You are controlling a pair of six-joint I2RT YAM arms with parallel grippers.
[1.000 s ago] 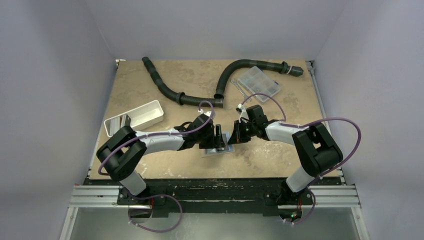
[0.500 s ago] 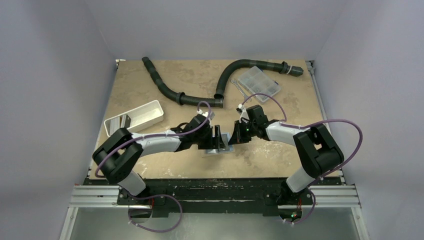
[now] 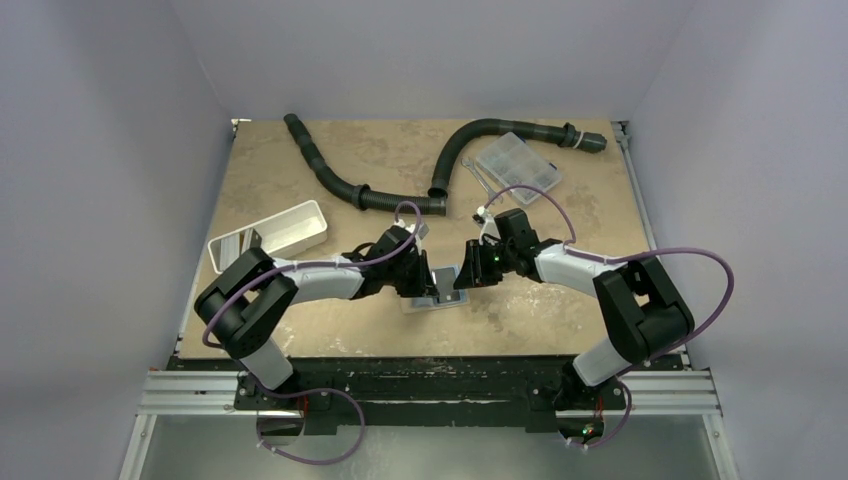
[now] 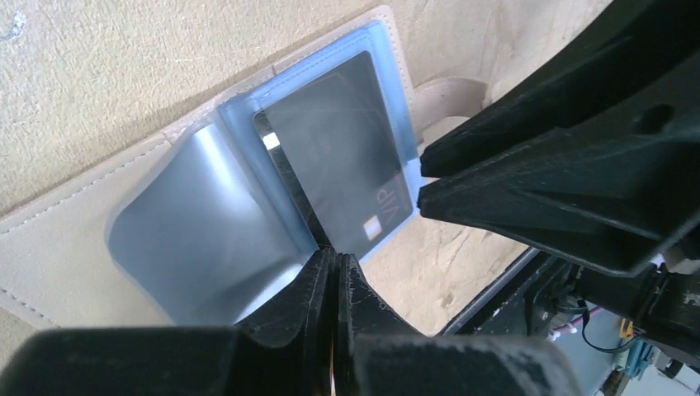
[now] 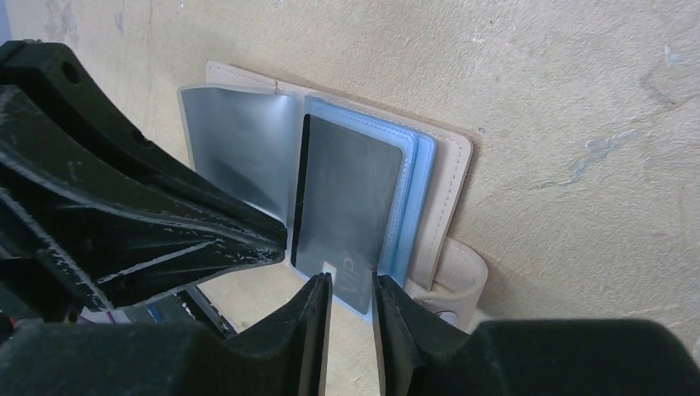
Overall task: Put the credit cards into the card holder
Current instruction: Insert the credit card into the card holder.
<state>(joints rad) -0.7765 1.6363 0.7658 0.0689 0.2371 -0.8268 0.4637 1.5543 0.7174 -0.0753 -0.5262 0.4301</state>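
The tan card holder (image 3: 425, 301) lies open on the table between both arms, its snap tab (image 5: 458, 280) on the right. A dark credit card (image 4: 342, 140) marked VIP (image 5: 347, 194) lies in the pale blue sleeve of its right half. My left gripper (image 4: 334, 257) is shut, its tips at the sleeve's near edge by the fold; whether they pinch the thin plastic does not show. My right gripper (image 5: 347, 282) stands slightly open just off the card's near end, holding nothing. In the top view the left gripper (image 3: 430, 284) and right gripper (image 3: 462, 281) almost meet over the holder.
A white oblong tray (image 3: 270, 234) stands at the left. Two black corrugated hoses (image 3: 335, 175) (image 3: 480, 135) and a clear compartment box (image 3: 517, 163) lie at the back. The table's near edge (image 3: 430, 352) is just below the holder.
The left gripper has gone from open to shut. The right gripper has gone from shut to slightly open and drawn back a little.
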